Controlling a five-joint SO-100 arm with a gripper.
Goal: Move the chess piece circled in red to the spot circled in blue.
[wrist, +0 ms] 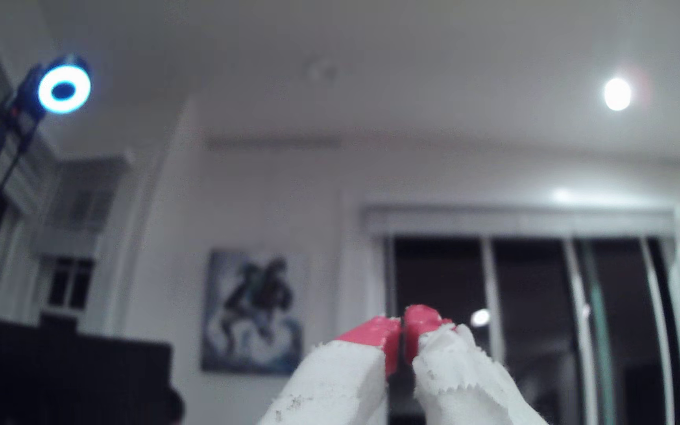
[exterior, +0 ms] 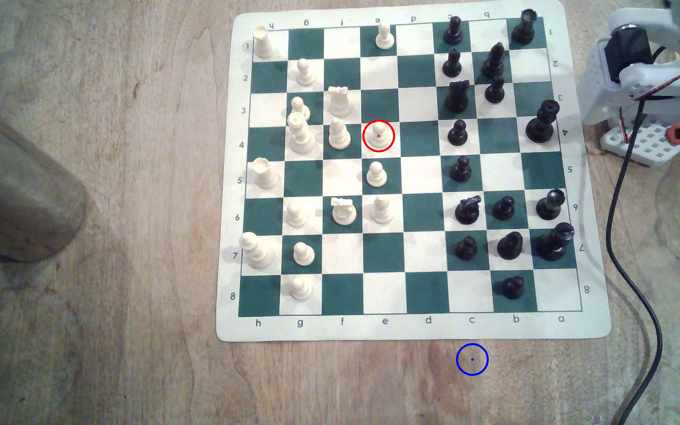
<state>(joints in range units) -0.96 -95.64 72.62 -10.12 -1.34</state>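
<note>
Exterior view: A small cream-white plastic pawn with a ball head (exterior: 378,135) stands upright inside a thin red ring on a white square of the green-and-white roll-up chess mat (exterior: 412,327), in row 4, column e. A taller cream piece (exterior: 338,133) stands on the square to the exterior view's left of it, and another cream pawn (exterior: 376,174) stands one square nearer. Black pieces occupy the columns toward the exterior view's right. The spot, a patch of bare wood outlined by a thin blue ring with a blue centre dot (exterior: 472,359), lies on the light-brown wooden worktop (exterior: 125,245) just beyond the mat's near edge, below column c and well apart from the pawn. The white arm structure with black cable (exterior: 641,81) sits past the mat's right edge, clear of all pieces.

Wrist view: The tool (wrist: 403,327) points upward toward a blurred room with a ceiling and dark windows (wrist: 526,306). Its red-tipped white fingers (wrist: 375,331) are closed together, with only a hairline gap, and hold nothing.
</note>
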